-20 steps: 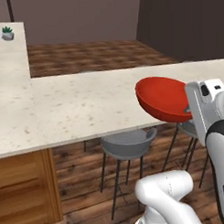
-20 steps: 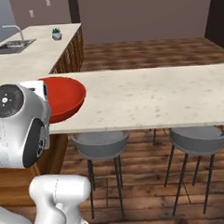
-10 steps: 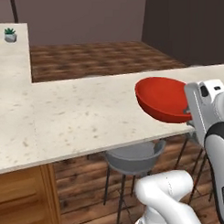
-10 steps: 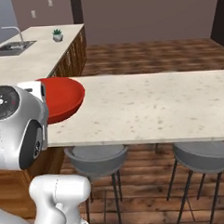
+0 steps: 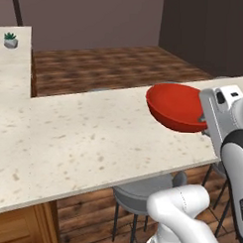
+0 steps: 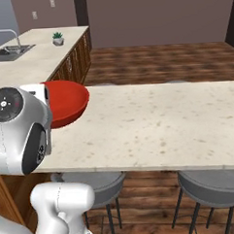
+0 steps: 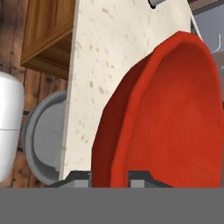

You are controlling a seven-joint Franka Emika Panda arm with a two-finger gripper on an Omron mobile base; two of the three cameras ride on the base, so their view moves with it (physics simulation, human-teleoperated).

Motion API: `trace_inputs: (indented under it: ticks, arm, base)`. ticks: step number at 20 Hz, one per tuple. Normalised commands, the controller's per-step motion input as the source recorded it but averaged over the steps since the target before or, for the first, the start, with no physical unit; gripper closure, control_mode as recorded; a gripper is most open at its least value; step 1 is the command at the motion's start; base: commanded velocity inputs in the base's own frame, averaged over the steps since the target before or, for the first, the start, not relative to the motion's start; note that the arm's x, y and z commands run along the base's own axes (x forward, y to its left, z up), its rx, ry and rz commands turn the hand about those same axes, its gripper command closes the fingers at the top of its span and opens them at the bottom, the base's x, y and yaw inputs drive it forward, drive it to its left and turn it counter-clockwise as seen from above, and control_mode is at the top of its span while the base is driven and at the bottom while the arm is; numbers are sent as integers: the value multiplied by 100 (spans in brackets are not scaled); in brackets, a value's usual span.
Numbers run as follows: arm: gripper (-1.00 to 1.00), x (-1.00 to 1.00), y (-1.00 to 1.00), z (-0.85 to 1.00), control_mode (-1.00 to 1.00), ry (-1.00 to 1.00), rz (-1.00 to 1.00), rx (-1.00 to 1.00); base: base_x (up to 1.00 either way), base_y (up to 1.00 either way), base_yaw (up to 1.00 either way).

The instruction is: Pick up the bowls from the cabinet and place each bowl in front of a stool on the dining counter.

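Observation:
My gripper (image 7: 109, 179) is shut on the rim of the glossy red bowl (image 5: 176, 106), one dark fingertip on each side of the wall. The bowl (image 6: 67, 102) hangs tilted a little above the near part of the dining counter (image 5: 93, 142), a long beige speckled slab (image 6: 163, 121). In the hand view the bowl (image 7: 175, 113) stands on edge over the counter (image 7: 100, 52). A grey stool (image 5: 141, 191) sits under the counter's near edge, almost below the bowl. Its seat (image 7: 41, 140) also appears beside the slab edge in the hand view.
Two grey stools (image 6: 88, 181) (image 6: 215, 186) stand along the near edge. A side counter over wooden drawers (image 6: 62, 58) runs off to the left with a small potted plant (image 5: 10, 40) and a sink (image 6: 10, 46). Wooden floor lies beyond the slab.
The whole scene has shifted: the base has driven closer to the dining counter, whose near edge now sits lower in both base views. The red bowl stays held in the same pose.

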Motion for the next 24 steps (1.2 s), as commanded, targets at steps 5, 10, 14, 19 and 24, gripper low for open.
trace_inputs:
  ticks: [5,10,14,19,24]
  arm:
    - [100,0,0,0,100,0,0,0]
    - [100,0,0,0,100,0,0,0]
    - [100,14,-1,0,-100,0,1,0]
    - [100,69,-17,0,-100,12,8,0]
    - [100,77,-30,0,-100,12,22,0]
  base:
    - [5,0,1]
    - [0,0,0]
    - [8,0,0]
    - [0,0,0]
    - [0,0,0]
